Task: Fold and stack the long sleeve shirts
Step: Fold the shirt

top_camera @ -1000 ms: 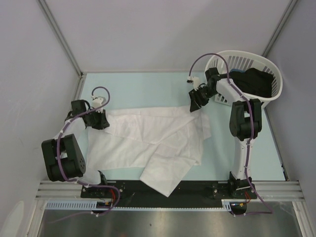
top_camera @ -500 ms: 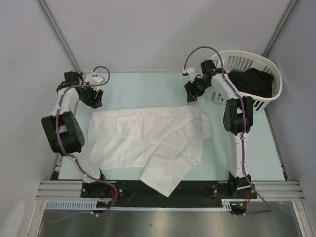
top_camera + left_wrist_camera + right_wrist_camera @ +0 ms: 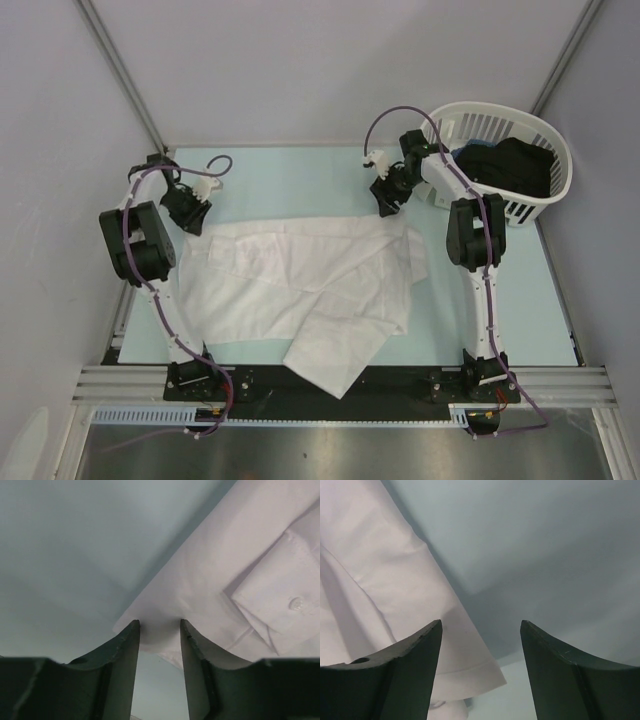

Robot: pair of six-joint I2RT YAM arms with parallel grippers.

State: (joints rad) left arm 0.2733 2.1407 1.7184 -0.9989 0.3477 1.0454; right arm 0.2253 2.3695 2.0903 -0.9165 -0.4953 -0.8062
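A plain white long sleeve shirt [image 3: 300,285] lies spread and rumpled across the middle of the table, with one part trailing toward the near edge. My left gripper [image 3: 192,215] is just off its far left corner, jaws open. In the left wrist view that corner of the shirt [image 3: 240,555] lies flat under the left gripper [image 3: 160,622], and a buttoned cuff [image 3: 285,605] shows to the right. My right gripper [image 3: 386,205] hangs wide open over the far right corner. In the right wrist view the shirt's hem [image 3: 370,555] reaches in between the right gripper's fingers.
A white slatted basket [image 3: 560,160] stands at the back right, beside the right arm, holding dark clothing [image 3: 510,165]. Light blue tabletop [image 3: 290,180] runs behind the shirt. Grey walls close in both sides and the back.
Both grippers left the shirt's far corners, went back toward the far wall, and now sit slightly closer to the cloth. The shirt's far left corner ended up further left.
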